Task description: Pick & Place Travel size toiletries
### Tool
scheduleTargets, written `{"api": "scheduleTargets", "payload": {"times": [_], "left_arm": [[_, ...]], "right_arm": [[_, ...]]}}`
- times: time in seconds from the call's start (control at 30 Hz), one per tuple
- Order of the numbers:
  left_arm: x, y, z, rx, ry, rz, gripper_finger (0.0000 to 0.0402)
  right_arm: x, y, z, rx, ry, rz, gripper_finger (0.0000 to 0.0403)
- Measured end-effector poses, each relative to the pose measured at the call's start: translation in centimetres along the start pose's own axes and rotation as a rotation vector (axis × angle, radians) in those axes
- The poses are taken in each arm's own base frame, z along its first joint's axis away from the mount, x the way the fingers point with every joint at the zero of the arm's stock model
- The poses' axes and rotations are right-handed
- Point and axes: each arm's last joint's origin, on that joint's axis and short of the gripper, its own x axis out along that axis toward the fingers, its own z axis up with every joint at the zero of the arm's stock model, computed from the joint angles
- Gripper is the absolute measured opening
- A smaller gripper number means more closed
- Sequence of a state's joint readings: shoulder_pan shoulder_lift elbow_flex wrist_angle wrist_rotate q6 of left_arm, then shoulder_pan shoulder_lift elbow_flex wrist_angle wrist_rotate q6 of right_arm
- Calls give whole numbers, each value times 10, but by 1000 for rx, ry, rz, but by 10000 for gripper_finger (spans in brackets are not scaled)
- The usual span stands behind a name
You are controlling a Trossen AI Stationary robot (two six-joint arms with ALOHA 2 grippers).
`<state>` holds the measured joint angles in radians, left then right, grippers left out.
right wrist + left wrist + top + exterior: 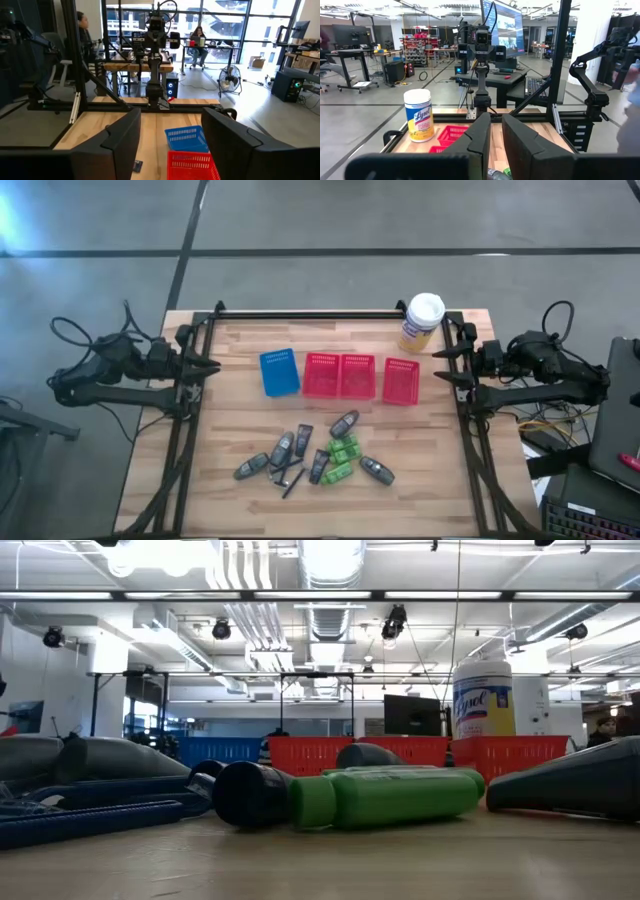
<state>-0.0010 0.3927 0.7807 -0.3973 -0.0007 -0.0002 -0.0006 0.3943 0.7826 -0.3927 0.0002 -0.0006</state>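
Grey concrete floor surrounds the wooden tabletop (240, 430) in the high view. Both arms wait at its far corners, the left claw (212, 367) and right claw (438, 365) pointing inward at each other. Between them runs a row of one blue basket (279, 371) and three red baskets (353, 376), with a yellow canister (421, 323) just beyond the right claw's reach. The travel size toiletries (315, 455) lie in a loose cluster well clear of both claws, toward the near edge: dark grey tubes, green bottles (344, 450) and a thin dark stick.

Fluorescent ceiling lights fill the low view, where a green bottle (395, 797) lies on its side against a dark cap, with blue sticks (90, 818) to one side.

Workshop benches and a monitor back the left wrist view; that claw's fingers (480, 137) stand nearly together, a slim gap between them, holding nothing, the canister (418, 115) and a red basket (451, 134) ahead.

Tall windows and seated people back the right wrist view; the fingers (122, 137) stand partly apart and empty, the blue basket (186, 138) ahead between them.
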Motion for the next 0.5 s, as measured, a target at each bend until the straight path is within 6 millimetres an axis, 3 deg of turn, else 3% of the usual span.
{"api": "scheduleTargets", "payload": {"times": [0.23, 0.3, 0.4, 0.5], "left_arm": [[0, 0, 0, 0, 0, 0, 54], [0, 0, 0, 0, 0, 1, 56], [0, 0, 0, 0, 0, 1, 57], [0, 0, 0, 0, 0, 0, 57]], "right_arm": [[1, 0, 1, 10, -14, 0, 215], [2, 0, 1, 136, -10, 11, 217], [4, 1, 2, 500, -7, 22, 215], [8, 0, 1, 630, 0, 0, 211]]}}
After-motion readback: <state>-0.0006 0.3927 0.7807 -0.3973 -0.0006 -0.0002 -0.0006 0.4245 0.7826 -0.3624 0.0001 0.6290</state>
